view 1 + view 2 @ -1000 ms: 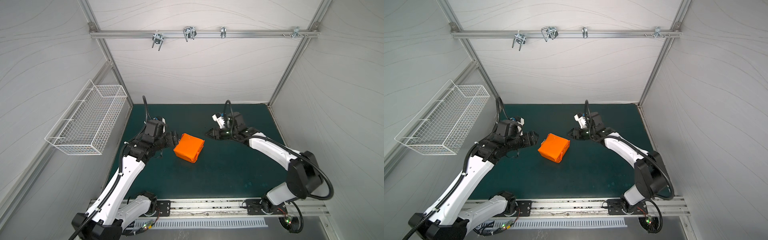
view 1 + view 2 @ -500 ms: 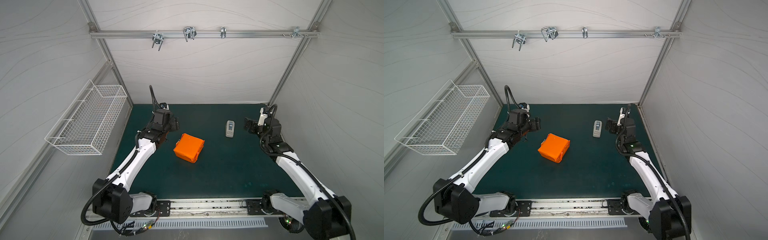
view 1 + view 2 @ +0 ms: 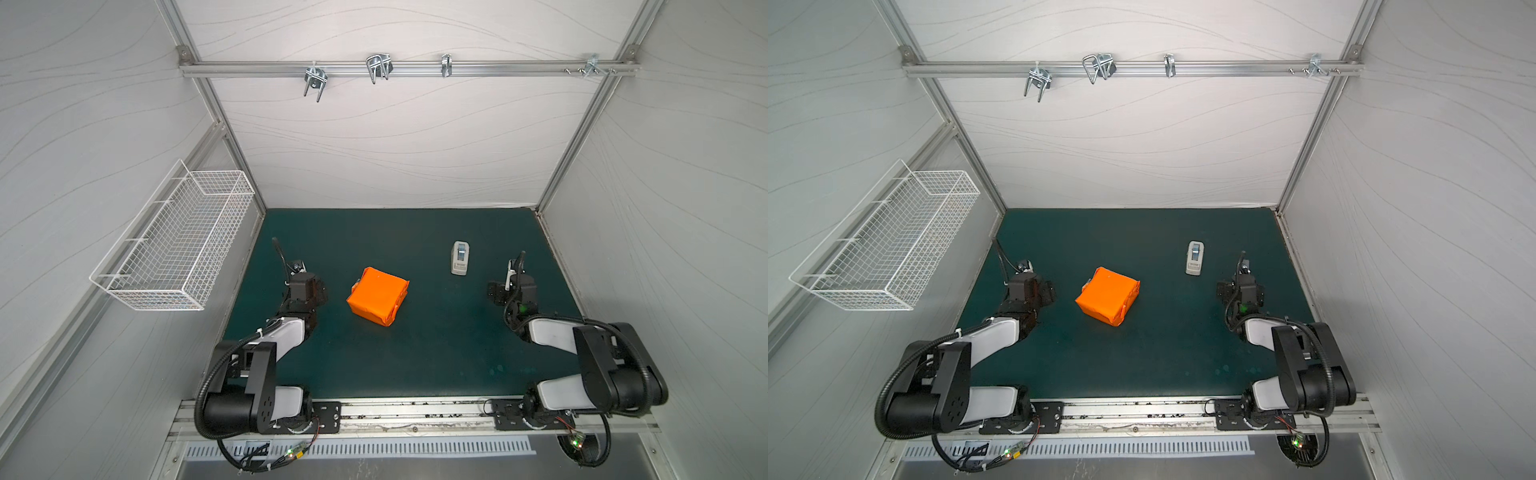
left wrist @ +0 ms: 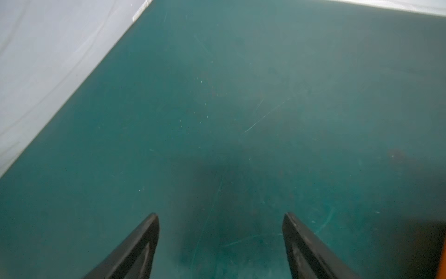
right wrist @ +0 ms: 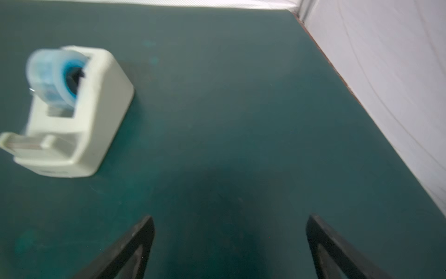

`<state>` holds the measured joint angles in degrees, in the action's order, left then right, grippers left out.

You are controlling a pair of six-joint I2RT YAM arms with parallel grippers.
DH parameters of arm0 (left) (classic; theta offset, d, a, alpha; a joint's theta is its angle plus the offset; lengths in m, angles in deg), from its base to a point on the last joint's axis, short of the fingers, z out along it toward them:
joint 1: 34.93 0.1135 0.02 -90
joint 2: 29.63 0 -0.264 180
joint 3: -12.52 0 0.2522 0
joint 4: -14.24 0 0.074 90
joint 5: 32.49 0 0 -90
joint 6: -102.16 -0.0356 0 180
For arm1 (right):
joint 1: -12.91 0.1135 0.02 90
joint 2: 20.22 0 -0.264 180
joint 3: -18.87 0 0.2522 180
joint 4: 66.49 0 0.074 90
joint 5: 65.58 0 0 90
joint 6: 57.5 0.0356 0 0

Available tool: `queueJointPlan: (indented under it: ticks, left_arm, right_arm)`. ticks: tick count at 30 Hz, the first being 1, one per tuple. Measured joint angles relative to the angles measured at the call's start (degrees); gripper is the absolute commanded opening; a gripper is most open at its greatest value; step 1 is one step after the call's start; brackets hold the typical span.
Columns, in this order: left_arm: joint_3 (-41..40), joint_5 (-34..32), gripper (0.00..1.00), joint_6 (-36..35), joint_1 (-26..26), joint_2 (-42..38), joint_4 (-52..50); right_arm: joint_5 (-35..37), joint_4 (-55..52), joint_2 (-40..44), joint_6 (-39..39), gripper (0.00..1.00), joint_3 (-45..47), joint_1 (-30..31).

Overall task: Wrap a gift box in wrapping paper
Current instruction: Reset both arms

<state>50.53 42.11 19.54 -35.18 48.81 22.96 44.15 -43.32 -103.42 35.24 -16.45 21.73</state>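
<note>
We judge the wrapping done: the plain orange wrapping paper [image 3: 377, 301] forms a closed cuboid parcel mid dark-green worktop [image 3: 415, 357], with the gift box hidden inside. The left end effector [image 4: 220, 214] and right end effector [image 5: 230, 217] are both spread wide, empty and well apart from the parcel. Next we'd only check the seams. A white plastic tape dispenser [image 5: 96, 116] sits far-right of the parcel. We can't read the faint mark on it.

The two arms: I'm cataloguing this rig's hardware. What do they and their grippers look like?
The left arm and right arm both have white link shells, black joint housings and black ribbed cable conduits looping outside. The left gripper and right gripper end in flat, tapering matte-black fingers.
</note>
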Motion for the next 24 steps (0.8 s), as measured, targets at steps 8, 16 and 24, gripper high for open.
queueJointPlan:
  ticks: [8, 16, 24]
  left_arm:
    - [-0.1, 7.5, 0.92, -2.1, 3.1, 10.3, 15.9]
    - [-0.2, 10.0, 0.99, -2.8, 3.0, 10.4, 19.8]
    - [-0.2, 10.1, 1.0, -2.9, 2.9, 10.4, 20.0]
  right_arm:
    - [-4.7, 7.2, -6.8, -0.8, 0.99, -2.0, -1.0]
    - [-5.2, 8.1, -6.8, -0.7, 0.99, -3.1, -1.2]
    - [-5.7, 7.8, -7.1, -0.7, 0.99, -3.5, -1.4]
